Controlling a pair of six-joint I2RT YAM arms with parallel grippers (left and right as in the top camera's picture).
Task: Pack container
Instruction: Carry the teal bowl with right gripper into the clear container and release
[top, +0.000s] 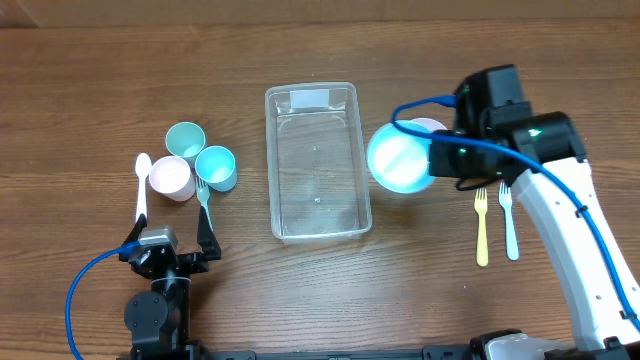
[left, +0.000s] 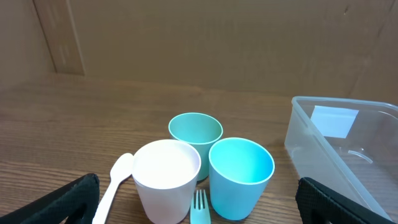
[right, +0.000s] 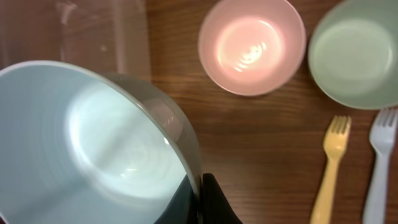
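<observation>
At your far left a white spoon (top: 142, 185) lies beside three cups (top: 172, 176) bunched together on the bench (top: 80, 80). Just on the near side of them your left claw (top: 172, 235) hovers with its jaws spread as wide as they go, holding nothing. Mid-bench sits the container (top: 317, 160), upright and empty, well apart from the cups. Treat it as light and thin-walled. The clear plastic will likely flex if squeezed and skate across the wood if nudged, so don't lean anything against it. If you must shift it, pinch the rim on a long wall near a corner, where it should be stiffest. The smooth sides offer little purchase. Just right of it, your right claw (top: 438, 160) is pinched tight on the rim of a pale blue bowl (top: 400, 158). The bowl looks tilted in the wrist view and sits close beside the container's right wall. Past the claw a pink bowl (right: 252, 45) and a pale green bowl (right: 357, 53) rest on the wood. Further right, two forks (top: 482, 228) lie side by side.
</observation>
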